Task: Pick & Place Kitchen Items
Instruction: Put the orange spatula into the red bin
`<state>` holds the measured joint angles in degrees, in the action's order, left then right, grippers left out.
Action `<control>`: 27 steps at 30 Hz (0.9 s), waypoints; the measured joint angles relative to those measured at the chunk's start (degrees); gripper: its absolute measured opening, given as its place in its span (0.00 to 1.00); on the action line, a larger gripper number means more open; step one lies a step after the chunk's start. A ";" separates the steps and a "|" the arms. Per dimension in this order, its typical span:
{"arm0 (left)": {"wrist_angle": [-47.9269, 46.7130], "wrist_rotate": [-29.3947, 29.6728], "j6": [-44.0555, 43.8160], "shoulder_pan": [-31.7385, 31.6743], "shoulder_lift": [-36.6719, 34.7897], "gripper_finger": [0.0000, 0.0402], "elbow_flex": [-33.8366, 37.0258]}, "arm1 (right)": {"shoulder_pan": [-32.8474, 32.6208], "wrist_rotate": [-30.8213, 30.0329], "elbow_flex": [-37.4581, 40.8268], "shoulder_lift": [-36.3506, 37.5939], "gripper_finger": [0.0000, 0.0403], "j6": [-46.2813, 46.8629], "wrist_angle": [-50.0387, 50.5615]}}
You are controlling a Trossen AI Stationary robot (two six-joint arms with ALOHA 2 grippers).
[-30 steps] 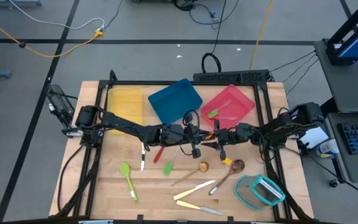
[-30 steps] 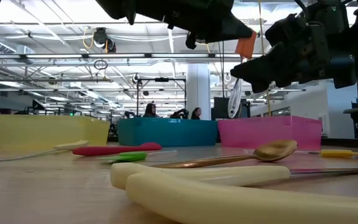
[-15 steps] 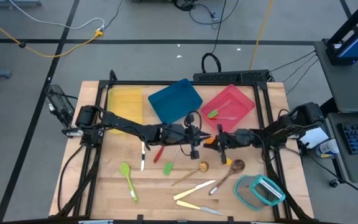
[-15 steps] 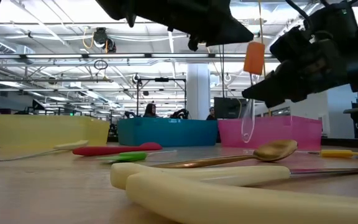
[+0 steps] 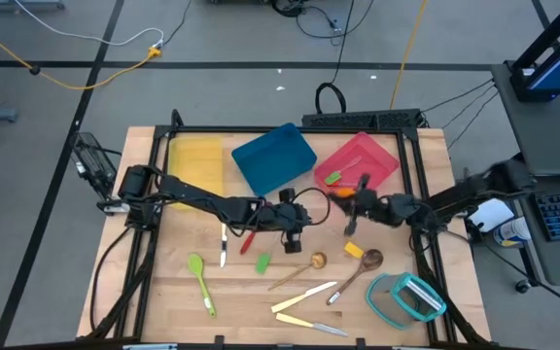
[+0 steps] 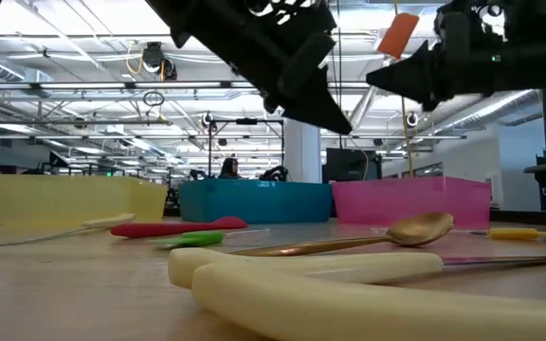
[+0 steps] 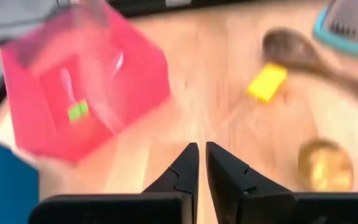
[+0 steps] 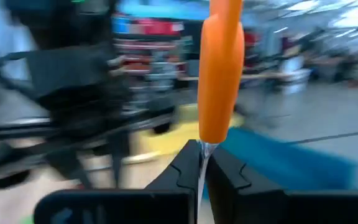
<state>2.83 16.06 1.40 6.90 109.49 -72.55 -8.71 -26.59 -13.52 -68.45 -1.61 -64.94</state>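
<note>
High view had the right gripper clamped on the orange-headed utensil, held in the air just near of the pink tray. Left gripper sat mid-table, fingers nearly together, holding nothing, beside the red spoon.
</note>
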 joint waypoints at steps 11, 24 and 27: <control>-1.64 5.66 -2.66 -0.02 -0.07 0.09 -0.04 | 18.23 -13.34 0.04 18.48 0.01 23.09 42.76; -1.09 5.52 -2.87 1.75 -0.07 0.09 -0.04 | 33.12 4.52 -0.04 9.47 0.04 37.15 45.86; -1.12 5.52 -2.99 2.29 -0.07 0.09 -0.04 | 33.66 5.73 -0.09 8.07 0.06 37.32 45.57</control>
<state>1.71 21.58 -1.58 9.19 109.43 -72.60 24.95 -20.86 -13.61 -60.38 35.72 -19.37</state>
